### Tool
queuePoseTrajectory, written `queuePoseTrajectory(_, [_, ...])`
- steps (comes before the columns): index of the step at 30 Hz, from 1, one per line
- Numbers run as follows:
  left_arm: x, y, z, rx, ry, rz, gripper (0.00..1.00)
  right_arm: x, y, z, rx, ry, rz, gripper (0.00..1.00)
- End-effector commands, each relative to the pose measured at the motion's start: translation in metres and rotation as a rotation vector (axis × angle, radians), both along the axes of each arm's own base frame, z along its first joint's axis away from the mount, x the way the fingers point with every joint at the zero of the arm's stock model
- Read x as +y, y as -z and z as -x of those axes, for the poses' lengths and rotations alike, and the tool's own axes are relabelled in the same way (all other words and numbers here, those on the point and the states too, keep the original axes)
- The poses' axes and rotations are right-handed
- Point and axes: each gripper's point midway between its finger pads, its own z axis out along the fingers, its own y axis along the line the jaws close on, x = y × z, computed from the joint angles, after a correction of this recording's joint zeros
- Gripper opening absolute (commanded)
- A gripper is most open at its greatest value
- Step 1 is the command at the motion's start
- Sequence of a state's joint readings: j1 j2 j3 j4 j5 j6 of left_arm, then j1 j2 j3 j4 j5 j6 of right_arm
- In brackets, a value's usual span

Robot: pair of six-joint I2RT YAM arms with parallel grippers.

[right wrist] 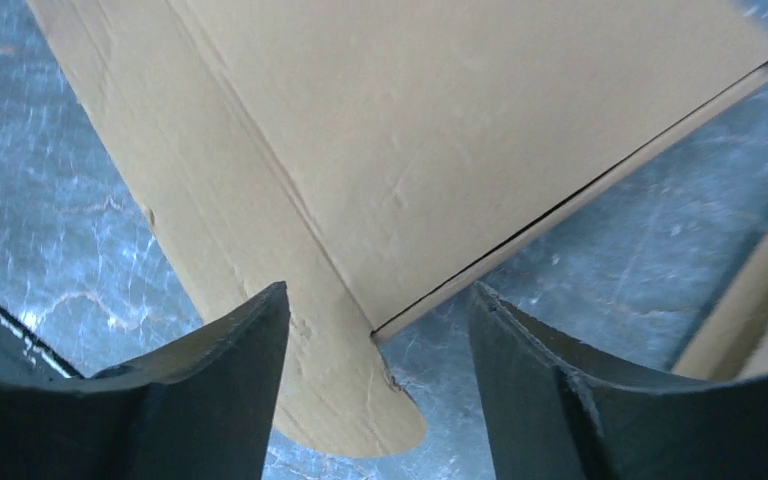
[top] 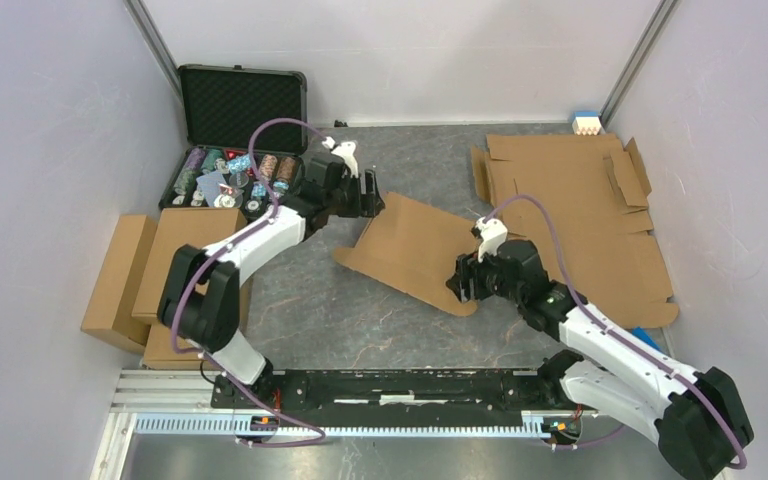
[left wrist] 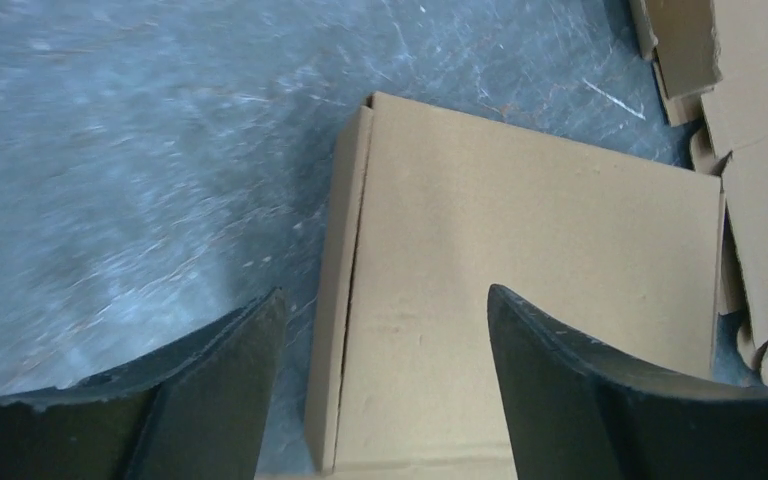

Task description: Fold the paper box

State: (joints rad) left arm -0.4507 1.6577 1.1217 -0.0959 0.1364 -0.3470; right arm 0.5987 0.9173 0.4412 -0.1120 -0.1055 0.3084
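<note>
The paper box is a brown cardboard shape lying at the table's middle, partly folded, its lid panel lying flat. My left gripper is open at the box's far left corner; in the left wrist view the box lies between and beyond my spread fingers. My right gripper is open at the box's near right corner. In the right wrist view the box and its rounded flap lie between my open fingers. Neither gripper holds anything.
A stack of flat cardboard sheets lies at the right. An open black case of poker chips stands at the far left. Folded brown boxes sit at the left edge. A small blue and white object is at the back right.
</note>
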Motion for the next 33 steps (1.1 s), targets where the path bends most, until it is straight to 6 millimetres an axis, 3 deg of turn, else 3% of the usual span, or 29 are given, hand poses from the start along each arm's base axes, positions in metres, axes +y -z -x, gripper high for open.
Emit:
queuePoseTrajectory(1, [0.044,-0.063,0.01,-0.162,-0.129,-0.077,0.81,-0.008,-0.054,-0.03,-0.158,0.073,0.033,0.74])
queuePoseTrajectory(4, [0.054,-0.08,0.034,-0.182,-0.176,0.0,0.81,-0.013,-0.074,-0.046,-0.205,0.119,0.069,0.8])
queuePoseTrajectory(6, [0.059,-0.079,0.055,-0.172,-0.195,0.051,0.79,-0.011,-0.087,-0.057,-0.235,0.127,0.066,0.81])
queuePoseTrajectory(11, [0.062,-0.043,0.113,-0.063,-0.183,0.182,0.46,-0.002,-0.091,-0.101,-0.195,0.096,-0.016,0.81])
queuePoseTrajectory(14, [0.058,-0.02,0.143,0.019,-0.153,0.243,0.15,0.002,-0.096,-0.13,-0.203,0.076,-0.075,0.77])
queuePoseTrajectory(16, [0.057,-0.009,0.159,0.055,-0.135,0.269,0.07,0.001,-0.093,-0.148,-0.195,0.087,-0.066,0.77])
queuePoseTrajectory(24, [0.05,0.027,0.195,0.134,-0.095,0.347,0.03,0.015,-0.037,-0.19,-0.075,0.053,-0.061,0.73])
queuePoseTrajectory(33, [0.034,0.049,0.202,0.169,-0.033,0.384,0.03,0.005,0.016,-0.198,0.056,0.065,-0.091,0.57])
